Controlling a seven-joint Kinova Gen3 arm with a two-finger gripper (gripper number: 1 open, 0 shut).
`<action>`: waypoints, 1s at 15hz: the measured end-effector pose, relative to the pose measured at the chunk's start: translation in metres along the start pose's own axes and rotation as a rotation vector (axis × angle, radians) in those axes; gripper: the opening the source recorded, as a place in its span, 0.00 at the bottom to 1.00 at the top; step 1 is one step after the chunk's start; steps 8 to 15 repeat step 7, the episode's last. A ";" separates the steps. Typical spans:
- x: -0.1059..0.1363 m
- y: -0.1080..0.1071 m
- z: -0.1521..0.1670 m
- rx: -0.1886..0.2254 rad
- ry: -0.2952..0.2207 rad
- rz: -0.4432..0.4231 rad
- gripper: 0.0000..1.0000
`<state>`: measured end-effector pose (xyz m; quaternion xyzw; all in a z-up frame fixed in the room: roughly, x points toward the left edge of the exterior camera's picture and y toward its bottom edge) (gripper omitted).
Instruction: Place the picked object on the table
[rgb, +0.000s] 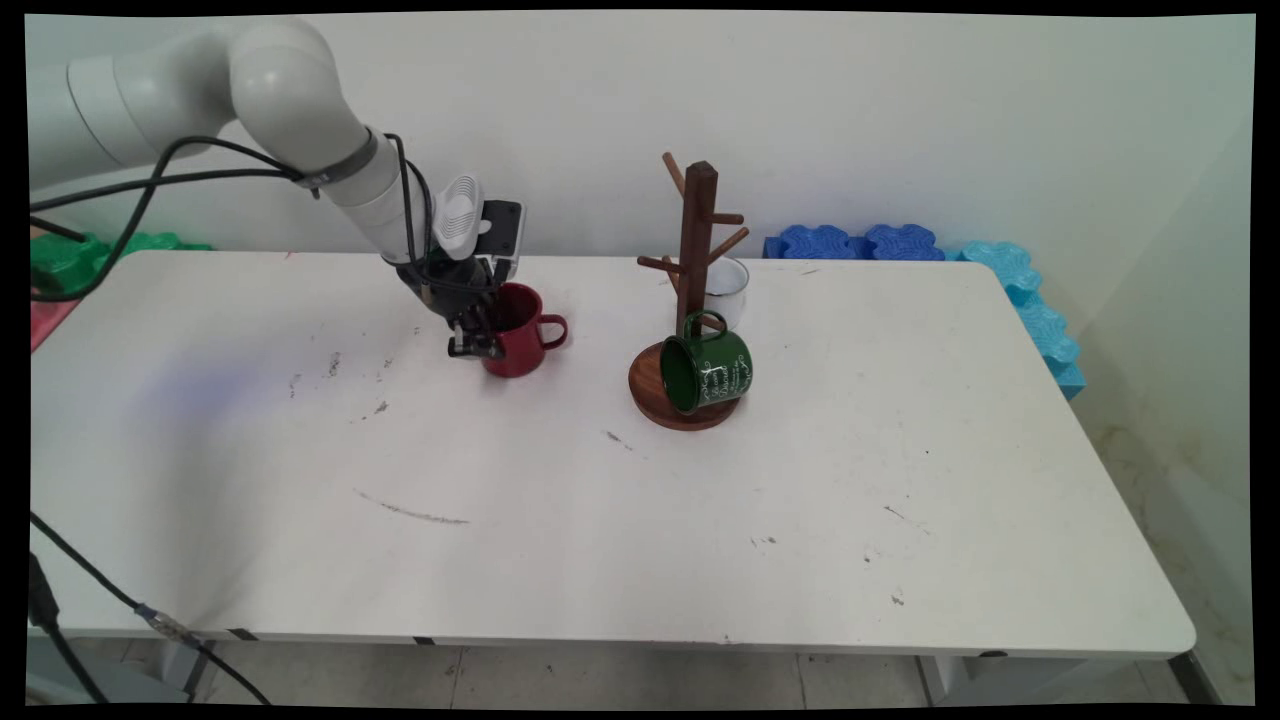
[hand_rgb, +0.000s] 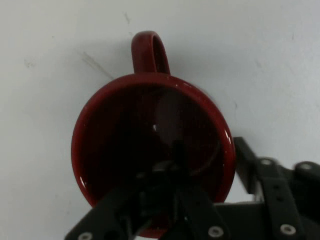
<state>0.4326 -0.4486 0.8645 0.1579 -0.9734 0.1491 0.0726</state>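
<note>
Gripper (rgb: 477, 340) at red mug's (rgb: 517, 331) rim, fingers open, how far unclear | mug upright left of wooden mug tree (rgb: 692, 300) | green mug (rgb: 708, 372) hanging from tree branch | white mug (rgb: 728, 290) behind tree

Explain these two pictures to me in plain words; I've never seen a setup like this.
The white jointed machine is a robot arm; its black two-finger end effector does the grasping. The wide picture comes from a fixed camera looking down across the white table. The close picture comes from a camera on the hand, looking along the fingers.

On the table stand a red mug, upright with its handle away from the arm, and a wooden mug tree with a green mug hanging by its handle from a branch and a white mug behind it.

The end effector sits at the red mug's rim, one finger inside; it is open and not gripping.
</note>
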 end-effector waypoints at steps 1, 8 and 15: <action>-0.001 0.000 0.000 0.000 -0.001 0.000 1.00; -0.002 0.000 0.001 0.011 -0.001 0.000 1.00; -0.002 0.000 0.001 0.011 -0.001 0.000 1.00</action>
